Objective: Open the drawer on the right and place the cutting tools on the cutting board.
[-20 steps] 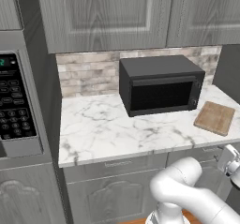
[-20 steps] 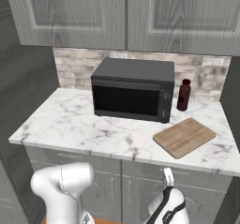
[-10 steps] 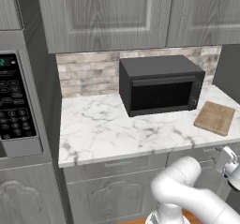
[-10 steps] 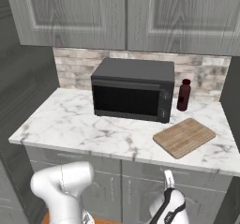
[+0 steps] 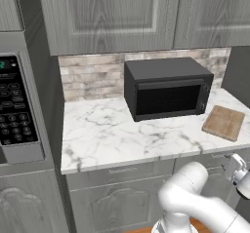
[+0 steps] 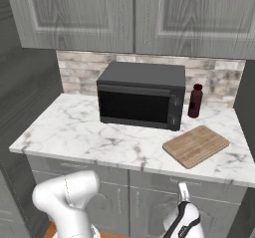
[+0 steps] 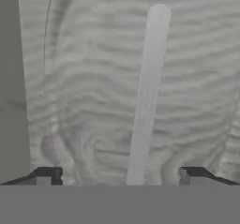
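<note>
Faced the drawer squarely, handle running six to twelve o'clock, centred between the parted gripper fingertips.

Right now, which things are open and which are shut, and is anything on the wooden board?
Drawer: shut, its handle between the open fingertips.
Gripper: open, holding nothing.
Microwave: door shut.
Cutting board: lying flat on the counter, nothing on it.
Bottle: upright beside the microwave, cap on.
Upper cupboards: doors shut.
</note>
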Available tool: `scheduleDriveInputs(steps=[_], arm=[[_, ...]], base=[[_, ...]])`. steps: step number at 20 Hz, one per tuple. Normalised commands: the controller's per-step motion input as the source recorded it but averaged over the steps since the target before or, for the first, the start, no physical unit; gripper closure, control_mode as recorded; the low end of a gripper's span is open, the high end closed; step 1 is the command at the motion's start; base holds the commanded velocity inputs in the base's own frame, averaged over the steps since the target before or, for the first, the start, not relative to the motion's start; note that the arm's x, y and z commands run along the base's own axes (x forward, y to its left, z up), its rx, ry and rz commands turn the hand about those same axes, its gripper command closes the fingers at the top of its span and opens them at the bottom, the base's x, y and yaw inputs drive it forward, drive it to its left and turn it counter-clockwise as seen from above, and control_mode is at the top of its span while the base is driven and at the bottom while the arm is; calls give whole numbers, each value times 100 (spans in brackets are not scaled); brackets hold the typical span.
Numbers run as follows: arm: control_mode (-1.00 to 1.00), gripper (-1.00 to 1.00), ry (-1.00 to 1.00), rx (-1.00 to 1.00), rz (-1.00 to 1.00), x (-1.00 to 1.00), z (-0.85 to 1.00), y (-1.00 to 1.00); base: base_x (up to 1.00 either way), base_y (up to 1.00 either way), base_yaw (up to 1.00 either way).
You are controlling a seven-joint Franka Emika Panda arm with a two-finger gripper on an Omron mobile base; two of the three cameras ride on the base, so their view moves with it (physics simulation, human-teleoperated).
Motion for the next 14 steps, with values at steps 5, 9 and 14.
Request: scheduleDriveInputs(steps=[5,9,14], arm=[[-100,-100,0,0,0,29,-20,-34],[-100,-100,0,0,0,39,-19,-32],[-100,-100,0,0,0,36,-23,-30]], base=[[0,0,0],[0,0,0],[0,0,0]])
